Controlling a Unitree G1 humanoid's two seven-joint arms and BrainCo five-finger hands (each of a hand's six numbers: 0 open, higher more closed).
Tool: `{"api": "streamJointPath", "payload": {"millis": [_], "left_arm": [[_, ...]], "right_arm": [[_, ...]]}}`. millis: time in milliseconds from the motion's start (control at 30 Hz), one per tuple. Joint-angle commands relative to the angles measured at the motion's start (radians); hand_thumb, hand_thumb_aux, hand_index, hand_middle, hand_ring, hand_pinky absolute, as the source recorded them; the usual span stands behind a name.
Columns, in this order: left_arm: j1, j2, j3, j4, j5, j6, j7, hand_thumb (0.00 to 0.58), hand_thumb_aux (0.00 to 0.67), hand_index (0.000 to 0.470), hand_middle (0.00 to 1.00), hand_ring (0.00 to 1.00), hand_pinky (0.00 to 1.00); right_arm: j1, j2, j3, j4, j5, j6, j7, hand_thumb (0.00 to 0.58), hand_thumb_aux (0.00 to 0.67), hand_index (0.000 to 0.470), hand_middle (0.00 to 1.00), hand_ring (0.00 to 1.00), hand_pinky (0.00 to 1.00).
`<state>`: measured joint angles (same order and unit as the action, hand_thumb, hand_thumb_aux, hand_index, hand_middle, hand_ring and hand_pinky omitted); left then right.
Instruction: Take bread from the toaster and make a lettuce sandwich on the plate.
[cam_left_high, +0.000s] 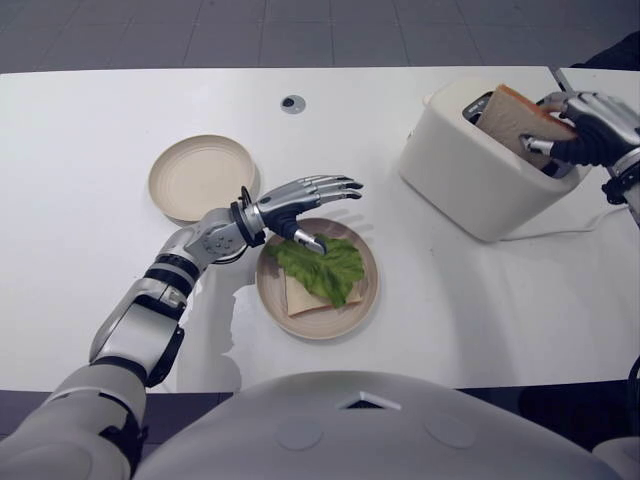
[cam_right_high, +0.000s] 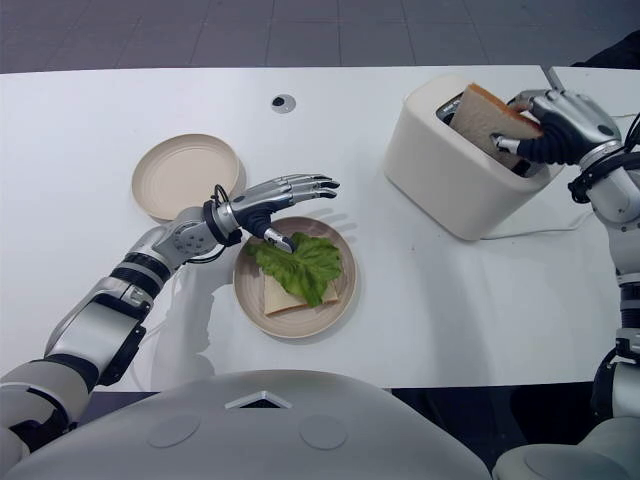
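Note:
A beige plate (cam_left_high: 366, 296) near the table's front holds a bread slice (cam_left_high: 300, 297) with a green lettuce leaf (cam_left_high: 322, 266) lying on top. My left hand (cam_left_high: 305, 200) hovers over the plate's far-left side, fingers stretched out and holding nothing, thumb close to the leaf. At the far right stands a white toaster (cam_left_high: 470, 170). My right hand (cam_left_high: 585, 128) is closing on a second bread slice (cam_left_high: 515, 118), which sticks up tilted out of the toaster's slot.
A second beige plate (cam_left_high: 200, 177), bare, lies left of the sandwich plate. A small round grommet (cam_left_high: 292, 103) sits in the tabletop at the back. A white cord (cam_left_high: 560, 232) runs from the toaster to the right.

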<state>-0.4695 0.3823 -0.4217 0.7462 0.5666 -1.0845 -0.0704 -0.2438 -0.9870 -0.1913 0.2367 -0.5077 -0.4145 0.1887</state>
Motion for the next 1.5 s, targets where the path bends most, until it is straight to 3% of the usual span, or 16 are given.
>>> {"api": "streamJointPath", "payload": {"millis": [33, 200, 333, 433, 533, 667, 833, 1000, 1233, 1500], "left_arm": [[-0.02, 0.009, 0.008, 0.022, 0.011, 0.006, 0.019, 0.0, 0.0, 0.0, 0.0, 0.0, 0.0], [-0.025, 0.03, 0.046, 0.021, -0.102, -0.041, -0.001, 0.0, 0.0, 0.0, 0.0, 0.0, 0.0], [-0.003, 0.053, 0.053, -0.038, -0.495, -0.103, -0.142, 0.0, 0.0, 0.0, 0.0, 0.0, 0.0], [0.037, 0.08, 0.072, -0.18, -0.911, -0.039, -0.337, 0.0, 0.0, 0.0, 0.0, 0.0, 0.0], [0.096, 0.087, 0.159, -0.368, -1.296, 0.112, -0.58, 0.0, 0.0, 0.0, 0.0, 0.0, 0.0], [0.181, 0.101, 0.233, -0.543, -1.518, 0.256, -0.836, 0.0, 0.0, 0.0, 0.0, 0.0, 0.0], [0.215, 0.051, 0.24, -0.516, -1.342, 0.242, -1.007, 0.0, 0.0, 0.0, 0.0, 0.0, 0.0], [0.257, 0.016, 0.224, -0.534, -1.219, 0.24, -1.093, 0.0, 0.0, 0.0, 0.0, 0.0, 0.0], [0.305, 0.02, 0.143, -0.488, -1.024, 0.211, -1.191, 0.0, 0.0, 0.0, 0.0, 0.0, 0.0], [0.362, 0.031, 0.031, -0.478, -1.007, 0.232, -1.315, 0.0, 0.0, 0.0, 0.0, 0.0, 0.0]], "right_arm": [[-0.066, 0.011, -0.056, -0.024, 0.046, -0.041, -0.104, 0.58, 0.67, 0.47, 1.0, 1.0, 1.0], [-0.059, 0.089, -0.076, -0.192, 0.369, -0.159, -0.037, 0.58, 0.67, 0.47, 1.0, 1.0, 1.0], [-0.015, 0.166, 0.089, -0.304, 0.666, -0.146, 0.194, 0.58, 0.67, 0.47, 1.0, 1.0, 1.0], [-0.001, 0.237, 0.289, -0.277, 0.748, -0.102, 0.424, 0.58, 0.67, 0.47, 1.0, 1.0, 1.0], [-0.007, 0.306, 0.42, -0.221, 0.791, -0.075, 0.603, 0.58, 0.67, 0.47, 1.0, 1.0, 1.0], [-0.074, 0.428, 0.514, -0.075, 0.727, -0.042, 0.675, 0.58, 0.67, 0.47, 1.0, 1.0, 1.0], [-0.124, 0.515, 0.591, 0.067, 0.581, -0.012, 0.694, 0.58, 0.67, 0.47, 1.0, 1.0, 1.0], [-0.09, 0.533, 0.619, 0.078, 0.523, 0.002, 0.715, 0.58, 0.67, 0.47, 1.0, 1.0, 1.0], [-0.075, 0.522, 0.622, 0.064, 0.375, -0.038, 0.626, 0.58, 0.67, 0.47, 1.0, 1.0, 1.0], [-0.084, 0.524, 0.615, 0.074, 0.29, -0.053, 0.554, 0.58, 0.67, 0.47, 1.0, 1.0, 1.0]]}}
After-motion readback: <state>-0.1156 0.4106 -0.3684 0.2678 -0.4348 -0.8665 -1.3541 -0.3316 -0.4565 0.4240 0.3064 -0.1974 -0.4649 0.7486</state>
